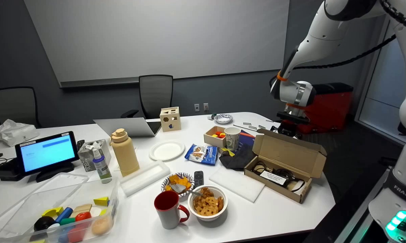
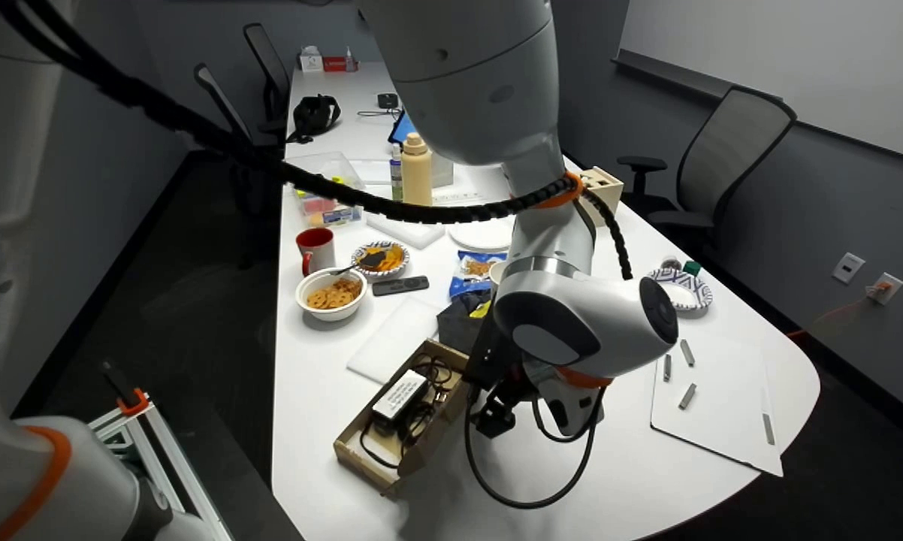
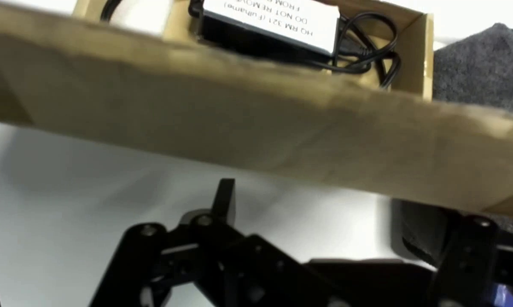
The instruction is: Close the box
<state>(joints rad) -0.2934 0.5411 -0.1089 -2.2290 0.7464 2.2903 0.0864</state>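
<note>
In an exterior view, the box [image 1: 272, 186] sits open, lid [image 1: 288, 154] up, right on the table [image 1: 253, 216]. Beyond the lid I see the gripper [image 3: 315, 200], fingers [image 3: 225, 200] spread wide.

An office meeting room, a large whiteboard [image 1: 169, 37] on a grey wall [image 1: 101, 103] in both exterior views, mesh-backed chairs [image 1: 155, 96] on both sides of a long white table [image 1: 263, 216], an open laptop [image 1: 128, 127] and a lit screen [image 1: 47, 152] upon it
</note>
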